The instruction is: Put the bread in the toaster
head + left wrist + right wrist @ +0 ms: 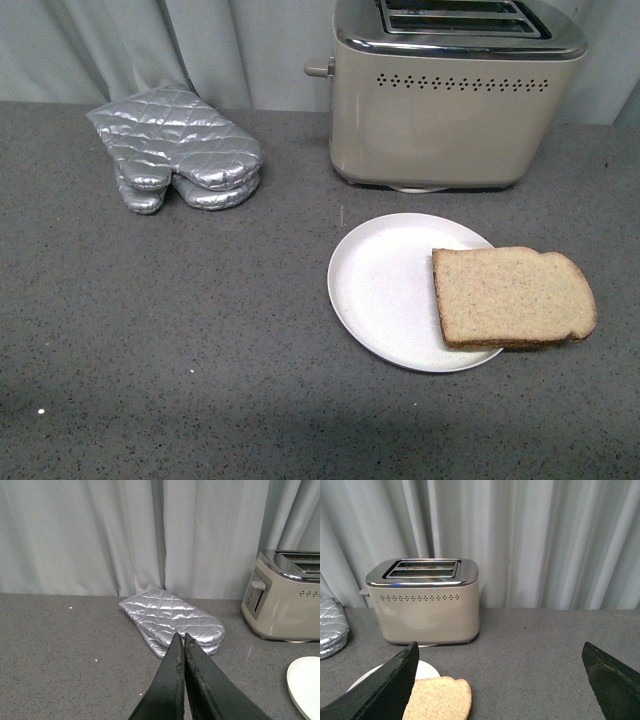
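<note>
Bread (pixel 512 297) lies flat on the right part of a round white plate (pixel 385 290), one slice, light brown with a darker crust. Its right portion overhangs the plate rim and sits above the grey speckled countertop (pixel 200 350). The left half of the plate is bare.

Orientation of the slice, front view: the long axis runs left to right. The straight bottom edge faces the plate's centre, and the rounded top points right, away from the plate.

The toaster (pixel 450 95) stands upright at the back of the countertop, behind the plate and apart from it. It is beige with a chrome top and a row of small vent holes across its front face. Two slots open upward, their long axes also running left to right. Their interiors show dark, and the contents cannot be read. The lever knob (pixel 318 68) projects from the toaster's left side.

Two silver quilted oven mitts (pixel 175 150) lie stacked well to the left, near the pale curtain (pixel 250 50).

Neither arm appears in the front view. In the left wrist view, the left gripper (pixel 181 639) has its jaws pressed together, gripping no object, and it points toward the mitts. In the right wrist view, the right gripper (pixel 500 645) has its jaws spread wide and faces the toaster. The bread lies far below its one finger (pixel 395 680), and they do not touch.
</note>
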Robot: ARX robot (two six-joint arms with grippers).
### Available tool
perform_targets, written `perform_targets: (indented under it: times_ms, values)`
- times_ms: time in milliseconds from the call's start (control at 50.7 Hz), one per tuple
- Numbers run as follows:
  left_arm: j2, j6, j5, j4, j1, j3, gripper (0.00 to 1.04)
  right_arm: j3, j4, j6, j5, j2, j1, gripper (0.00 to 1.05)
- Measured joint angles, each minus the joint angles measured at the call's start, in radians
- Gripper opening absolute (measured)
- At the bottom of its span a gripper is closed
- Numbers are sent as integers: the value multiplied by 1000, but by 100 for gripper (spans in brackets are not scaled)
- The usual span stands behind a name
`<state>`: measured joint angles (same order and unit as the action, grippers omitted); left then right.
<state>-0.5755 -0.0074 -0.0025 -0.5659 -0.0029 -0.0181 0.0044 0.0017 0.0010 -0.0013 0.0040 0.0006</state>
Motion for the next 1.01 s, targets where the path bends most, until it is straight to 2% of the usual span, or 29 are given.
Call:
perform_targets:
  times_ms: [532,1006]
  values:
    - [254,0,0,241,0,0,4,0,0,0,0,0,0,95]
    - [401,0,0,387,0,0,4,0,0,0,0,0,0,95]
